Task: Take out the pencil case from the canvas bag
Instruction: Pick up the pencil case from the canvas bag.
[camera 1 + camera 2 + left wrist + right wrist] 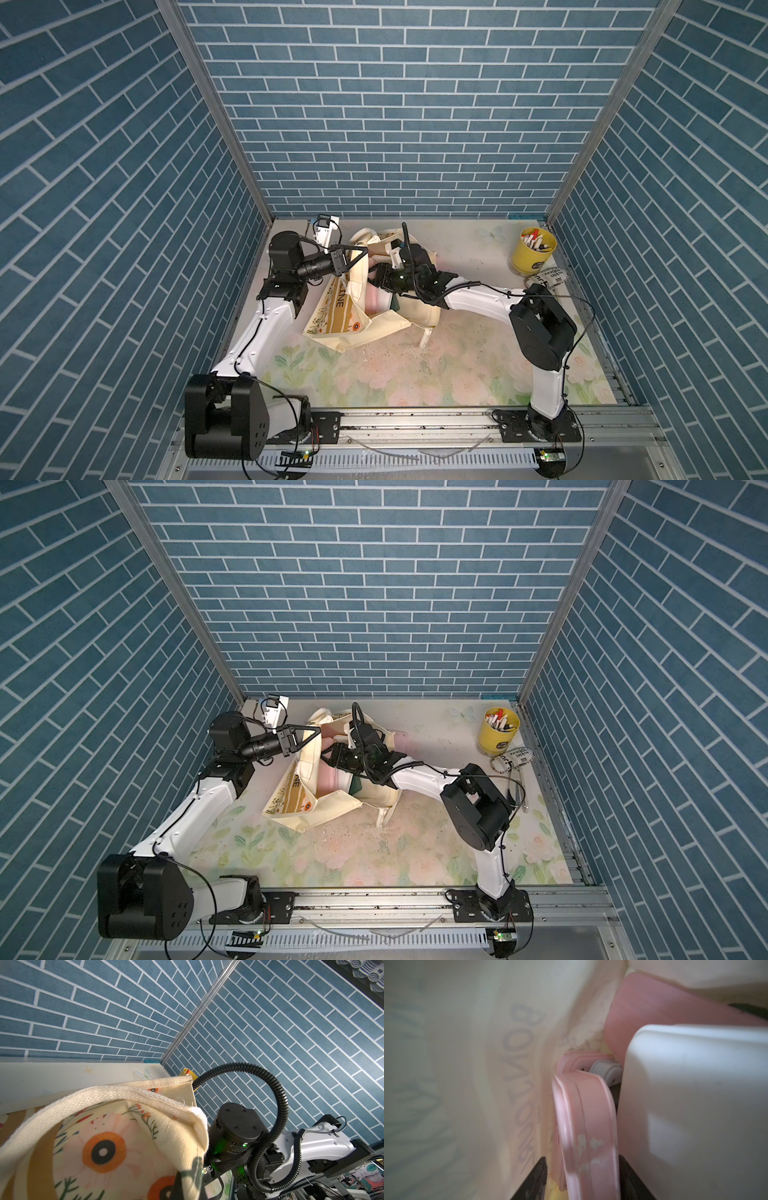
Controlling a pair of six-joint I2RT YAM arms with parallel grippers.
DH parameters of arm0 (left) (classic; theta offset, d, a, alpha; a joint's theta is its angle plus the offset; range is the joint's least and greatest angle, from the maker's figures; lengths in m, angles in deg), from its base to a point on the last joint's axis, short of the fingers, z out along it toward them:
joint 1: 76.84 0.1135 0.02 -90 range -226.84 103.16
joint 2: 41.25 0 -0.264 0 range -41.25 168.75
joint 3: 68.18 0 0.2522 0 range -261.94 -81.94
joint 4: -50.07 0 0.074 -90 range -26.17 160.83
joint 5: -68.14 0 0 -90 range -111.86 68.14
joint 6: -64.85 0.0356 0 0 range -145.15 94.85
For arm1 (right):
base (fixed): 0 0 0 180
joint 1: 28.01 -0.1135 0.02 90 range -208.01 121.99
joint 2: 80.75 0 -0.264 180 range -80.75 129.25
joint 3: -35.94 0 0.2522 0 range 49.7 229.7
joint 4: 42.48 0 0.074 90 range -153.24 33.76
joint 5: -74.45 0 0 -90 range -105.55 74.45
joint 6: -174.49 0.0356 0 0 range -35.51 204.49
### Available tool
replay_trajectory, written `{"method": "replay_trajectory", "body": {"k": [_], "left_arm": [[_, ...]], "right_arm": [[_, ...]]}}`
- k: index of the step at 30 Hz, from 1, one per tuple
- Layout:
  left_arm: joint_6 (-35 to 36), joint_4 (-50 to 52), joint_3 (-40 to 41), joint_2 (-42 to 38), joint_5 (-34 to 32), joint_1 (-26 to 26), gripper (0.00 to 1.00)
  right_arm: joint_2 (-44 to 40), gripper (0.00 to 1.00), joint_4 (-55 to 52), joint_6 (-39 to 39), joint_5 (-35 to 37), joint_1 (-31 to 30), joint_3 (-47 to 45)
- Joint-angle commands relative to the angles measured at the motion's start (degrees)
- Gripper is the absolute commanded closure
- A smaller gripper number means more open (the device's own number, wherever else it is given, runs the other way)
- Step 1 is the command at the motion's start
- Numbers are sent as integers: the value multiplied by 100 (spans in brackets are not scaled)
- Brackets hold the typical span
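Blue brick-patterned walls (395, 124) enclose a floral desk (415, 374). A pink pencil case (587, 1126) lies inside the canvas bag (332, 307), which slumps mid-desk. Right jaws straddle the case there; whether they pinch it I cannot tell. Left jaws clench the bag's upper edge, holding it up. A yellow pen pot (533, 253) stands far right.
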Motion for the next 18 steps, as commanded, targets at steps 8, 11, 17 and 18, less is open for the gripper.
{"method": "replay_trajectory", "body": {"k": [8,11,17,18], "left_arm": [[-99,-646,-24,-37,523,-80,100],[-99,-634,-50,-13,516,-80,100],[-84,-609,-77,-8,477,-80,100],[-80,-589,-85,-7,457,-80,100]], "right_arm": [[208,54,276,305,-358,30,218],[151,59,324,272,-360,26,184],[-34,65,230,118,-209,33,95],[-83,66,189,67,-164,24,82]]}}
